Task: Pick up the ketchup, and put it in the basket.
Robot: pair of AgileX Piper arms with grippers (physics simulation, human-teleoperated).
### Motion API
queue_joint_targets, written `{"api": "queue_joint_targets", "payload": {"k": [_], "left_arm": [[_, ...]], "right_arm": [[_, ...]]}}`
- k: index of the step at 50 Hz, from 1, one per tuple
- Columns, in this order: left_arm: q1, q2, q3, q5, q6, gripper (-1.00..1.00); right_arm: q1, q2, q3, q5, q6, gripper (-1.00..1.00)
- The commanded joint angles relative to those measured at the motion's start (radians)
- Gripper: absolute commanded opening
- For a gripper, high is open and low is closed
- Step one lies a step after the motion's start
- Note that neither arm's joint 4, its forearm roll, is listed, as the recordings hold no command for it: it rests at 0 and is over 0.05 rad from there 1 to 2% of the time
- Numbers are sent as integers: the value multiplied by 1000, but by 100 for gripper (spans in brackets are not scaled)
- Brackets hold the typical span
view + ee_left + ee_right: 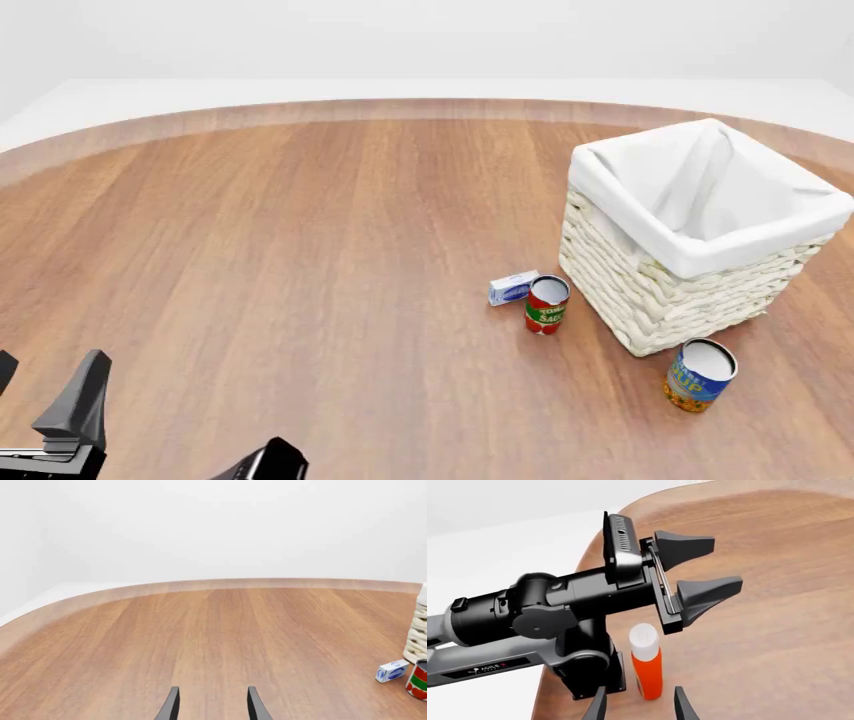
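Lining up on the ketchup (646, 667), nothing lifted yet

Ketchup stands upright, long axis vertical, white cap up, on the tabletop (774, 630) beside the left arm's base. Right pincer (640, 706) is spread open and empty just before it; left pincer (697, 580) open, empty. Grasp, carry and drop into the basket (667, 290) remain.

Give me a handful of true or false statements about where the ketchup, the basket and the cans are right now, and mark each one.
1. The ketchup stands upright on the table. True.
2. The basket already holds the ketchup. False: only its white lining shows inside.
3. The right gripper is shut on the ketchup. False: it is open, with the bottle just ahead.
4. The red-and-green can stands beside the basket. True.
5. The left gripper is open and holds nothing. True.
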Motion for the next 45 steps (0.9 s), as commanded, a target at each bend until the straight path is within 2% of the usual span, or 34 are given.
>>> {"api": "queue_joint_targets", "payload": {"k": [1, 20, 45], "left_arm": [[0, 0, 0, 0, 0, 100], [0, 0, 0, 0, 0, 100], [0, 0, 0, 0, 0, 100]], "right_arm": [[14, 17, -14, -6, 18, 100], [28, 42, -41, -5, 28, 100], [3, 59, -61, -17, 86, 100]]}}
